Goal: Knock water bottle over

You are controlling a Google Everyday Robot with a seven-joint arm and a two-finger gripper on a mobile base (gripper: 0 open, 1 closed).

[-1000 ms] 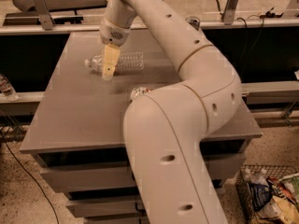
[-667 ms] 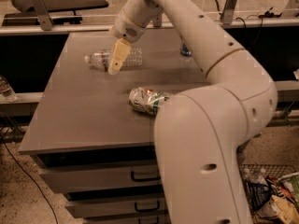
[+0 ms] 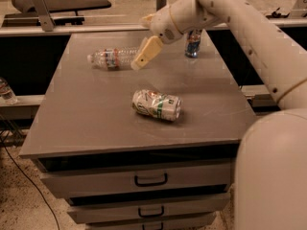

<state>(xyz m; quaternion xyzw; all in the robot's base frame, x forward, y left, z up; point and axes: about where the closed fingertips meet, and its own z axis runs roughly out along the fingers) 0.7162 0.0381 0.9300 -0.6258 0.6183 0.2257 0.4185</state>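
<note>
The water bottle (image 3: 111, 58) is shown toppled at the desk's (image 3: 91, 109) far left, the task apparently done; the tool (image 3: 145, 54) is held just right of it, fully open.

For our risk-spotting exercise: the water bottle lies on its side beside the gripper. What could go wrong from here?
1. The water bottle lies on its side right by the gripper; a nudge could roll it toward the table edge.
2. The arm passes close to the upright blue can; pulling back might tip it.
</note>
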